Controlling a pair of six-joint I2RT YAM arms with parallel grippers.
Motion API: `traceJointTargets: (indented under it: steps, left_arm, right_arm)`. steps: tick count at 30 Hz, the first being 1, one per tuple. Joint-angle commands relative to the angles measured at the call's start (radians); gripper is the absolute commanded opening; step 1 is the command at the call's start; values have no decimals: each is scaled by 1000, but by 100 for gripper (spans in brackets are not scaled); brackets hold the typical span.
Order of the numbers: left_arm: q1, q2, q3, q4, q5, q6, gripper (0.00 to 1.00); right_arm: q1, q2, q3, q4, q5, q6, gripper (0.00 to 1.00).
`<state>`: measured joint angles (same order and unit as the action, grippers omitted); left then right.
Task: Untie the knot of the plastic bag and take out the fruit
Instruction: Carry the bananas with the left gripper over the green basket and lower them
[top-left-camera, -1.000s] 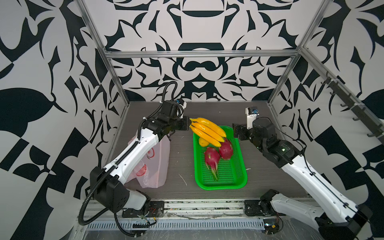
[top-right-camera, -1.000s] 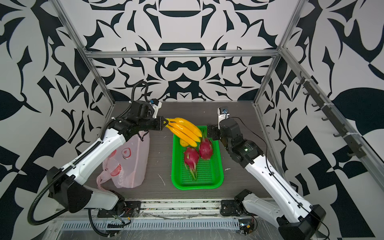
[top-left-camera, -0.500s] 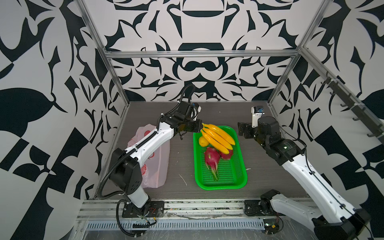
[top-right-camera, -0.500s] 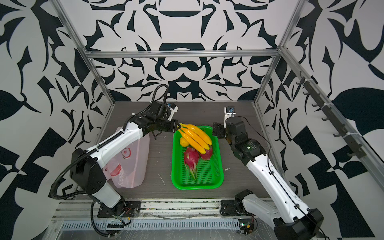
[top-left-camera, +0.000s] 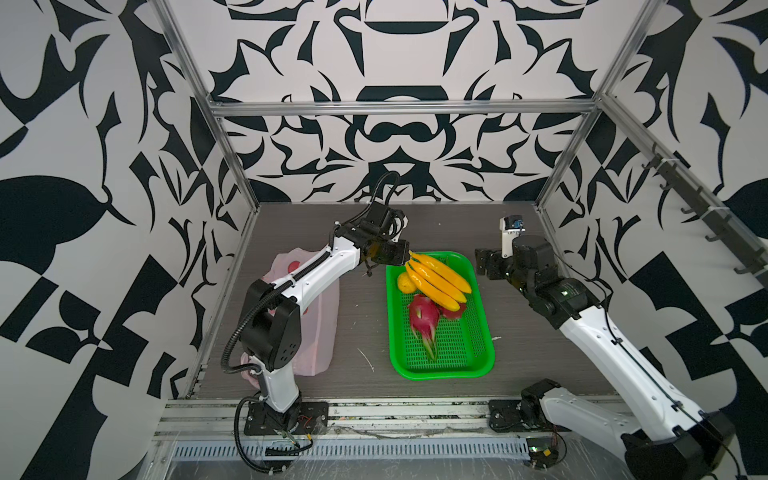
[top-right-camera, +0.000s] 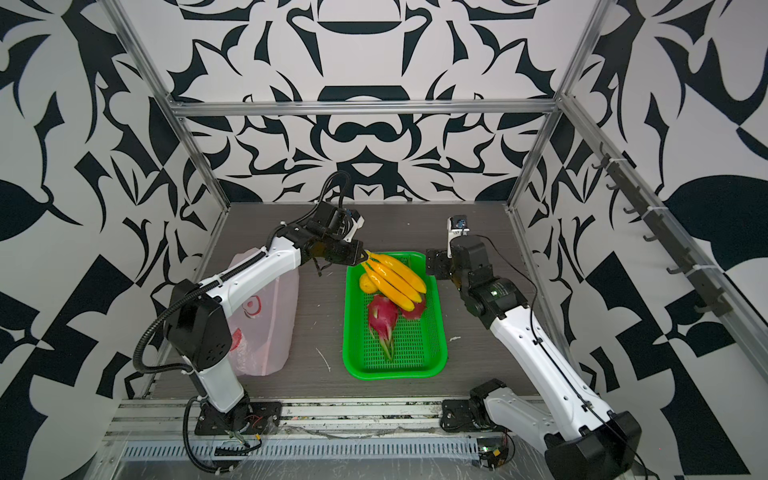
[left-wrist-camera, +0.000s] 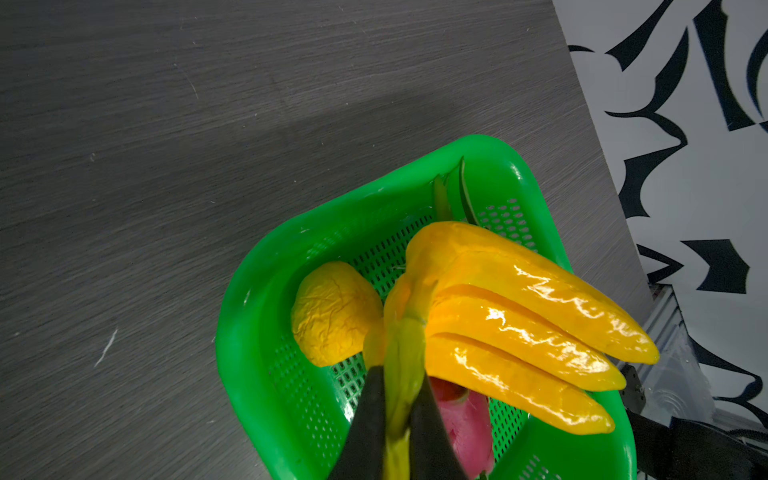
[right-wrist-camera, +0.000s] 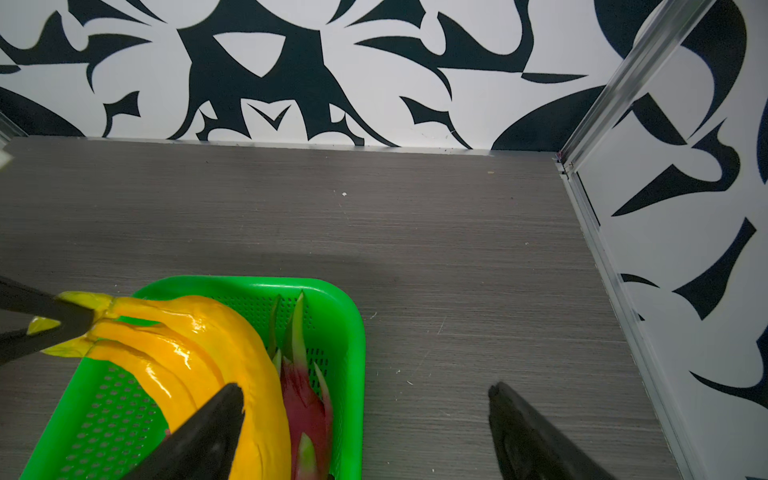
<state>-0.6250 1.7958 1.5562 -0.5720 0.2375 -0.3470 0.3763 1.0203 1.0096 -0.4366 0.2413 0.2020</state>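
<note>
Banana bunch (top-left-camera: 440, 280) at basket (top-left-camera: 440, 374) rim
Our left claw (top-left-camera: 405, 261) pinches its stem; right claw (top-left-camera: 483, 264) gapes empty just beside, over bare bench (top-left-camera: 523, 340).

A dark grey wood-grain table (top-left-camera: 519, 232) fills the middle of both top views. On it a green basket (top-left-camera: 440, 372) sits at centre, with a pale-pink plastic bag (top-left-camera: 322, 332) bulging centre-left. Small white scraps (top-left-camera: 365, 357) lie between them.

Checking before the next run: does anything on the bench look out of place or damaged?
Nothing spilled or damaged. The banana bunch slants askew over a dragon fruit in the green basket, its stem pinched in the left tool. Small white scraps lie beside the basket.
</note>
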Motion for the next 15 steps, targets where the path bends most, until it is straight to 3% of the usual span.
traceJointTargets:
  steps: [1,4,10,15]
  left_arm:
    - [-4,29,32,-52,25,10,9]
    - [-2,47,40,-62,31,9,20]
    - [-5,50,53,-76,1,8,76]
    - [-4,13,111,-121,-95,32,100]
  right_arm:
    - [-8,-10,1,40,-1,-14,94]
    - [-11,-9,-1,39,-2,-15,94]
    - [-18,1,-11,44,-6,-15,94]
    - [-25,8,-9,52,-13,-13,94]
